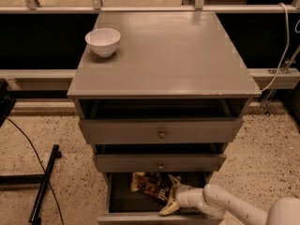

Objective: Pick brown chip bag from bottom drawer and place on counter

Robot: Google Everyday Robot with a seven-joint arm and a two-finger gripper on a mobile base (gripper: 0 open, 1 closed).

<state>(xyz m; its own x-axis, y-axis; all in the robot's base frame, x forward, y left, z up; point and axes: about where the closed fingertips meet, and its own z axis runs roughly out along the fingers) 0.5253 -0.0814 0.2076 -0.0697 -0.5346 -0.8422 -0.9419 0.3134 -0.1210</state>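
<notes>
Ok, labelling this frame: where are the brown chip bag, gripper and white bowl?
brown chip bag (pixel 151 185): camera view, printed middle.
gripper (pixel 169 196): camera view, in bottom drawer (pixel 122 198), between fingertips.
white bowl (pixel 103 42): camera view, outer wall.

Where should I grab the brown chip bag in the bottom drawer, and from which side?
Grip the brown chip bag at its right end, coming from the front right, where the gripper sits inside the bottom drawer. The bag lies flat and slanted, with that end nearest the open gripper.

Brown chip bag (pixel 149 185) lettering by pincer (pixel 171 197) is unreadable.
</notes>
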